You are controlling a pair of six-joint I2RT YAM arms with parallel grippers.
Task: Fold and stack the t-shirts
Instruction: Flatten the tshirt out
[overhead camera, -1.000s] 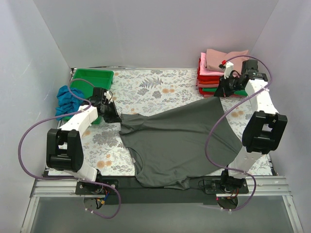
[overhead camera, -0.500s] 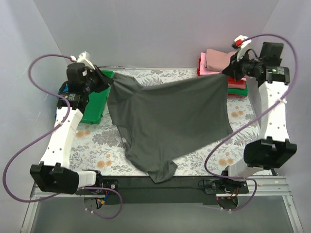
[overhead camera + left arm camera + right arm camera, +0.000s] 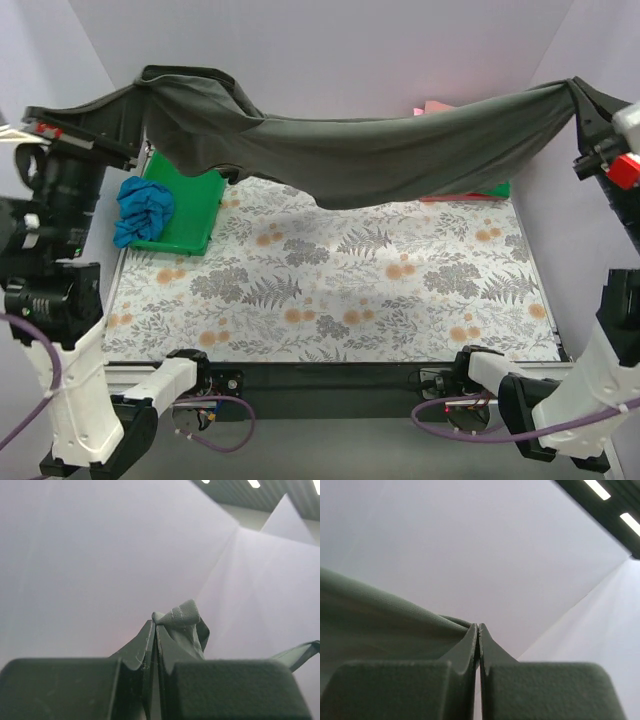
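The dark charcoal grey t-shirt (image 3: 370,155) hangs stretched high above the table between both grippers. My left gripper (image 3: 148,82) is shut on its left end, where a bunched hem (image 3: 182,617) shows at the fingertips. My right gripper (image 3: 578,92) is shut on its right end; the cloth (image 3: 380,625) runs off to the left of the jaws. A bright blue t-shirt (image 3: 142,208) lies crumpled at the left. A stack of folded pink, red and green shirts (image 3: 470,192) at the back right is mostly hidden behind the hanging shirt.
A rigid green tray (image 3: 190,210) lies at the back left beside the blue shirt. The floral tablecloth (image 3: 340,290) covers the table. Grey walls enclose the left, back and right sides.
Both grippers have risen sharply and spread apart, lifting the grey shirt fully off the table; it now hangs as a band across the back.
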